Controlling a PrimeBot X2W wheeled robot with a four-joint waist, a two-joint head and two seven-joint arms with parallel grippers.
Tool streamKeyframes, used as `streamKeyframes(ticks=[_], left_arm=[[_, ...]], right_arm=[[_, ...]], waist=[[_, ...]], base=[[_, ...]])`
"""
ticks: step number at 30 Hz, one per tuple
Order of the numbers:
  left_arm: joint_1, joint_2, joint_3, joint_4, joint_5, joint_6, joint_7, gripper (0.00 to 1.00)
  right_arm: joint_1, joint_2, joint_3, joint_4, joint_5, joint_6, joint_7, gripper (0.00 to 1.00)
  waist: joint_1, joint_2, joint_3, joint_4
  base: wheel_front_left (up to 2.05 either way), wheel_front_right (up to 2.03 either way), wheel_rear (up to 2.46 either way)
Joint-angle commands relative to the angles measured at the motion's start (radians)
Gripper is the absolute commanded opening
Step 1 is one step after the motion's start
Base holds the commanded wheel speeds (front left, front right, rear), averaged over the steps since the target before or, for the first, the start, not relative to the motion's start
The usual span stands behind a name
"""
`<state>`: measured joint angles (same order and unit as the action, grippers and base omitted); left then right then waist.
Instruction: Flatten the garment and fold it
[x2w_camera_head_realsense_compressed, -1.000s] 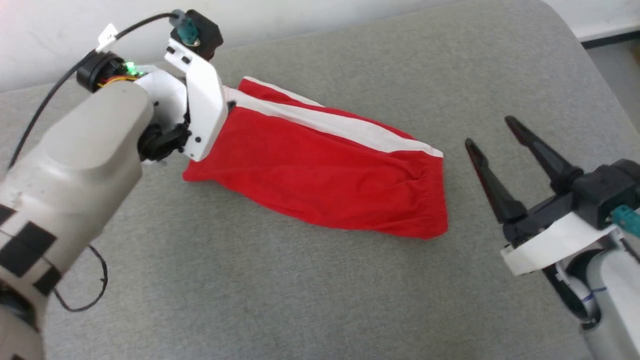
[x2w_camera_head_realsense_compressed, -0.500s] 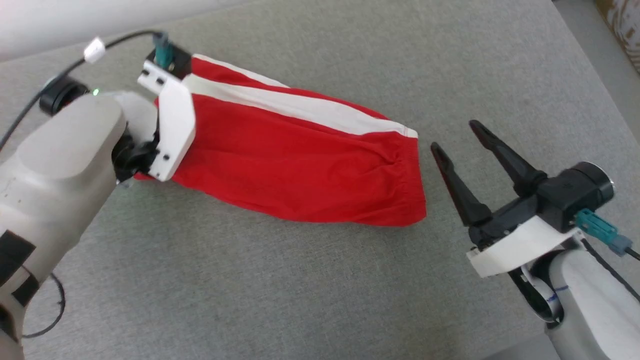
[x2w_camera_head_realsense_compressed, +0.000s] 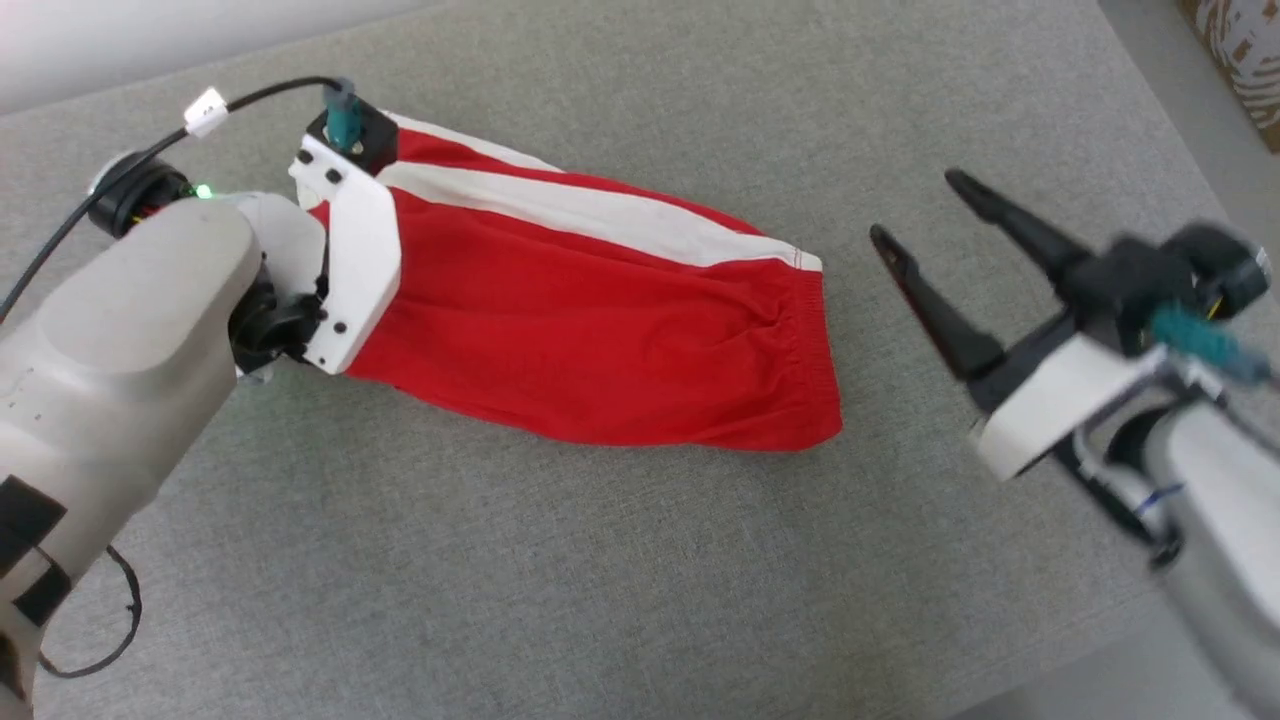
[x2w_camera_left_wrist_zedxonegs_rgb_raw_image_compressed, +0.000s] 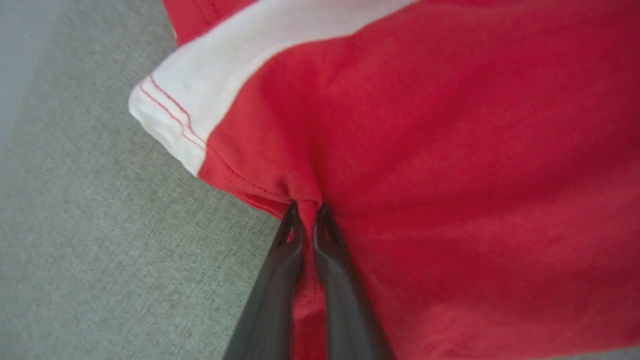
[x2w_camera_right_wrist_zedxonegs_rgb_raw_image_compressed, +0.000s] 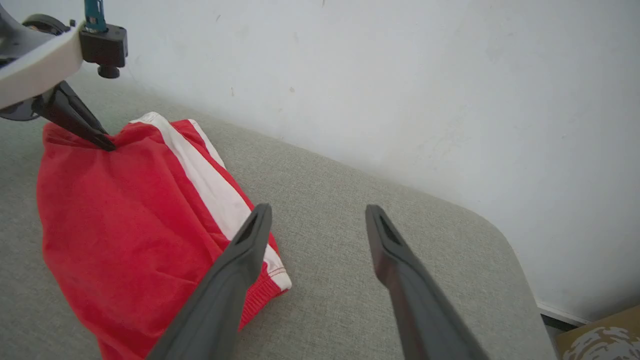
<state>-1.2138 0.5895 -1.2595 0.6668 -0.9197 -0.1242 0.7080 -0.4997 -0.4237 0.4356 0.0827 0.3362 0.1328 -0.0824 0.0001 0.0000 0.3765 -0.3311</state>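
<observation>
Red garment (x2w_camera_head_realsense_compressed: 600, 330), white stripe, hem pinched in left jaws, right jaws apart

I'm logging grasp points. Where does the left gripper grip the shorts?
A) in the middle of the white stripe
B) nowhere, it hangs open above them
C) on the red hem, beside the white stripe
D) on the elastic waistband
C: in the left wrist view the left gripper is shut on a pinched fold of the shorts at the red hem, beside the white stripe.
</observation>
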Motion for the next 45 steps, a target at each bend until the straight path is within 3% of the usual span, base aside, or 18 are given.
streamKeyframes(ticks=[1, 4, 8, 13, 21, 26, 29, 30, 31, 37, 45], left_arm=[[0.05, -0.004, -0.021, 0.008, -0.009, -0.006, -0.007, 0.0], [0.055, -0.007, -0.021, 0.007, -0.012, -0.006, -0.023, 0.0], [0.063, -0.006, -0.021, 0.006, -0.015, -0.007, -0.046, 0.0], [0.055, -0.009, -0.021, 0.007, -0.014, -0.007, -0.067, 0.0], [0.028, -0.028, -0.021, 0.007, 0.002, -0.007, -0.09, 0.0], [0.023, -0.031, -0.021, 0.012, 0.004, -0.007, -0.103, 0.0], [0.028, -0.029, -0.021, 0.016, 0.004, -0.007, -0.111, 0.0], [0.03, -0.027, -0.021, 0.017, 0.003, -0.007, -0.113, 0.0], [0.033, -0.024, -0.021, 0.019, 0.0, -0.007, -0.116, 0.0], [0.046, -0.016, -0.021, 0.016, -0.02, -0.007, -0.178, 0.0], [0.094, 0.019, -0.021, -0.054, -0.017, -0.007, -0.263, 0.0]], right_arm=[[-0.061, -0.048, 0.041, -0.001, 0.038, -0.002, 0.077, 1.0], [-0.144, -0.116, 0.145, -0.008, 0.146, -0.002, 0.25, 1.0], [-0.234, -0.141, 0.25, 0.024, 0.352, -0.002, 0.521, 1.0], [-0.317, -0.101, 0.316, 0.114, 0.487, -0.002, 0.715, 1.0], [-0.339, 0.053, 0.373, 0.328, 0.537, -0.002, 0.772, 1.0], [-0.295, 0.113, 0.438, 0.466, 0.528, -0.002, 0.743, 1.0], [-0.288, 0.12, 0.483, 0.481, 0.541, -0.002, 0.712, 1.0], [-0.295, 0.115, 0.489, 0.477, 0.547, -0.002, 0.69, 0.25], [-0.306, 0.108, 0.494, 0.474, 0.55, -0.002, 0.668, 0.0], [-0.356, 0.07, 0.503, 0.439, 0.578, -0.002, 0.55, 0.0], [-0.358, -0.039, 0.53, 0.339, 0.638, -0.002, 0.449, 0.0]], waist=[[-0.0001, 0.0, -0.02, 0.006], [-0.0001, 0.0, -0.033, 0.007], [-0.0001, 0.0, -0.04, 0.007], [-0.0001, 0.0, -0.029, 0.016], [-0.0001, 0.0, 0.002, 0.047], [-0.0001, 0.0, 0.015, 0.063], [-0.0001, 0.0, 0.018, 0.065], [-0.0001, 0.0, 0.017, 0.064], [-0.0001, 0.0, 0.016, 0.062], [-0.0001, 0.0, -0.011, 0.06], [-0.0001, 0.0, -0.113, 0.113]], base=[[0.0, 0.0, 0.0], [0.0, 0.0, 0.0], [0.0, 0.0, 0.0], [0.0, 0.0, 0.0], [0.0, 0.0, 0.0], [0.0, 0.0, 0.0], [0.0, 0.0, 0.0], [0.0, 0.0, 0.0], [0.0, 0.0, 0.0], [0.0, 0.0, 0.0], [0.0, 0.0, 0.0]])
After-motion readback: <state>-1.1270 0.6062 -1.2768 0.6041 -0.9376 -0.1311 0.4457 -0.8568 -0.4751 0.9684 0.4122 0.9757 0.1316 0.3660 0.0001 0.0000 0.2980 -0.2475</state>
